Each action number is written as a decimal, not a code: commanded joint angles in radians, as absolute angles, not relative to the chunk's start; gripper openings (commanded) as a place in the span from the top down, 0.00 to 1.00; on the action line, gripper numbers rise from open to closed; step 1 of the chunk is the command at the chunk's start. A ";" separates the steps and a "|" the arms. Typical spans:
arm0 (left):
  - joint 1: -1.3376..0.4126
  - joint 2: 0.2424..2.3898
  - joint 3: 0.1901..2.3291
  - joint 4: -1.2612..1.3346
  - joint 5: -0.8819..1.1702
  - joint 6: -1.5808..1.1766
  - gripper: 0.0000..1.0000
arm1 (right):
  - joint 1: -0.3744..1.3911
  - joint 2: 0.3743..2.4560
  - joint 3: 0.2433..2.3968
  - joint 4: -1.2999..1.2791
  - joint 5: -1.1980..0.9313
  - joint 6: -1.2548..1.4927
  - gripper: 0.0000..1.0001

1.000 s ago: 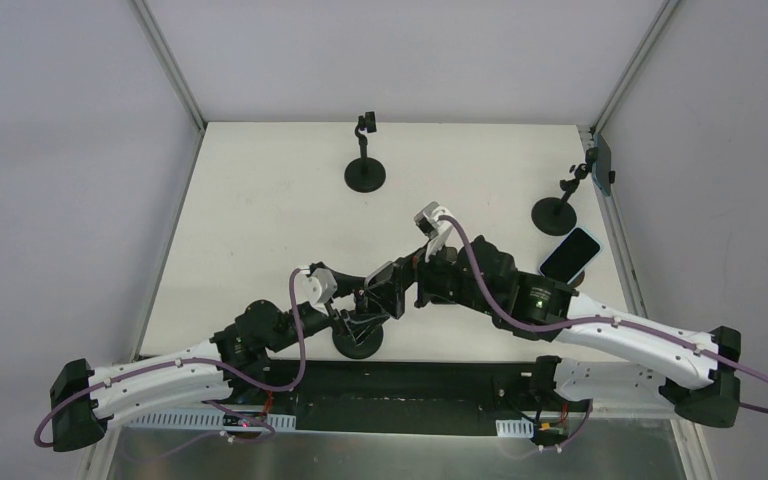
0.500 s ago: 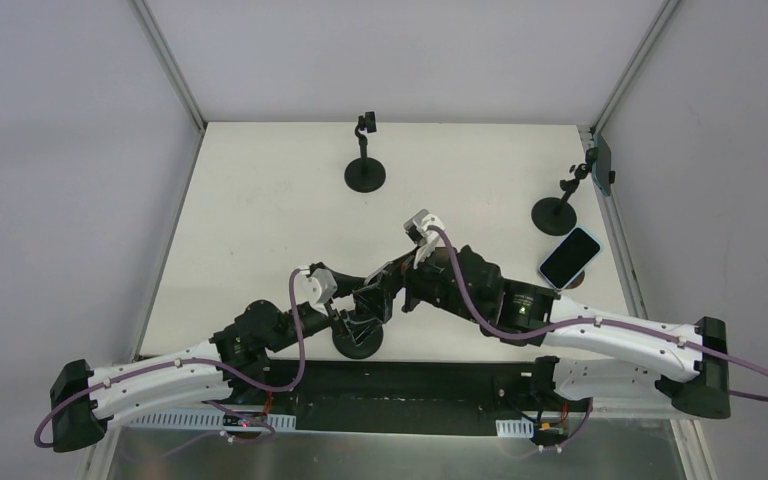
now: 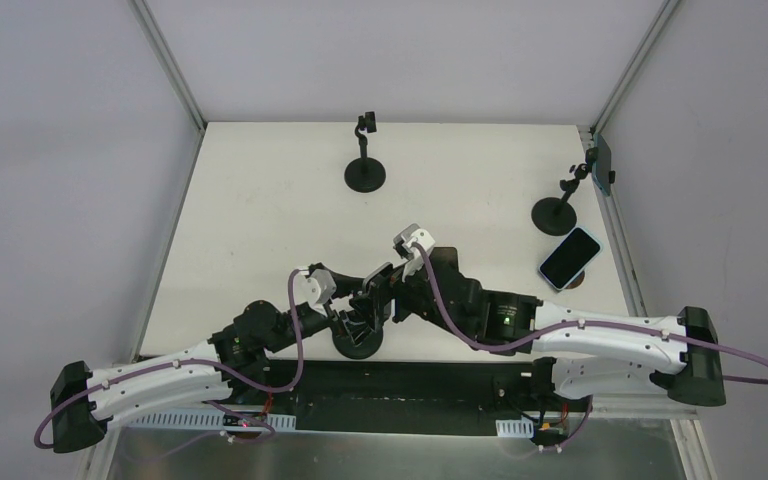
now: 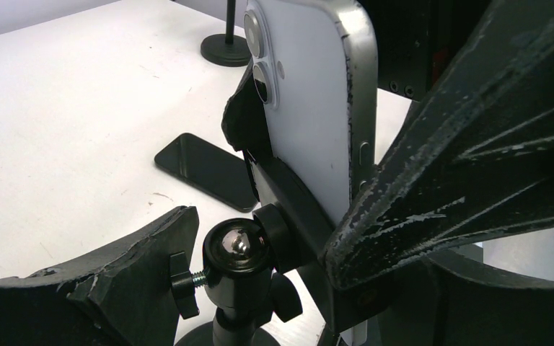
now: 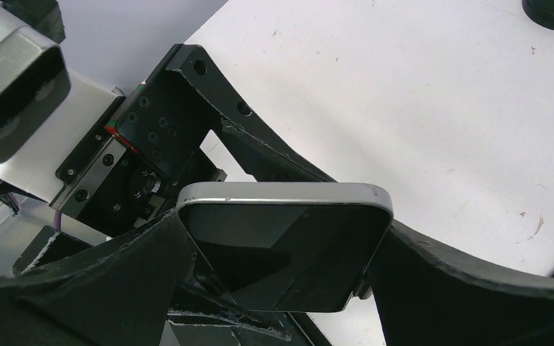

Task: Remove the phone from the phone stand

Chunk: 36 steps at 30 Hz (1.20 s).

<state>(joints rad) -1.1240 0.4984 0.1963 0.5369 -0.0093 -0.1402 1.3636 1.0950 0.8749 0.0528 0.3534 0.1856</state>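
The phone (image 4: pixel 310 108), white-backed with a silver rim, stands upright in the clamp of a black phone stand (image 4: pixel 238 252) near the table's front edge. In the top view the phone (image 3: pixel 379 282) sits above the stand's round base (image 3: pixel 357 346). My left gripper (image 4: pixel 260 252) straddles the stand's ball head, one finger (image 4: pixel 115 288) against the thumbscrew and the other against the clamp. My right gripper (image 5: pixel 281 259) has a finger beside each long edge of the phone (image 5: pixel 281 238), whose dark screen faces the camera. In the top view, my left gripper (image 3: pixel 350 322) and right gripper (image 3: pixel 384 296) meet at the stand.
A second phone (image 3: pixel 569 258) lies flat at the right side of the table; it also shows in the left wrist view (image 4: pixel 205 169). An empty stand (image 3: pixel 365 172) is at the back middle. Another stand (image 3: pixel 557 212) with a dark phone (image 3: pixel 603 165) is at the back right.
My right arm has moved left and its gripper has come onto the phone in the stand. The left arm and the stand have not moved.
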 commanded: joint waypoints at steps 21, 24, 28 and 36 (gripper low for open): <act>-1.123 0.418 0.179 0.621 0.071 -0.147 1.00 | 1.402 1.172 0.972 -0.062 0.486 0.183 1.00; -1.123 0.417 0.179 0.621 0.108 -0.147 1.00 | 1.402 1.183 0.992 -0.088 0.494 0.208 1.00; -1.123 0.408 0.177 0.620 0.119 -0.150 1.00 | 1.401 1.179 0.982 -0.092 0.549 0.266 1.00; -1.123 0.372 0.169 0.617 0.107 -0.137 1.00 | 1.401 1.163 0.986 -0.158 0.618 0.301 1.00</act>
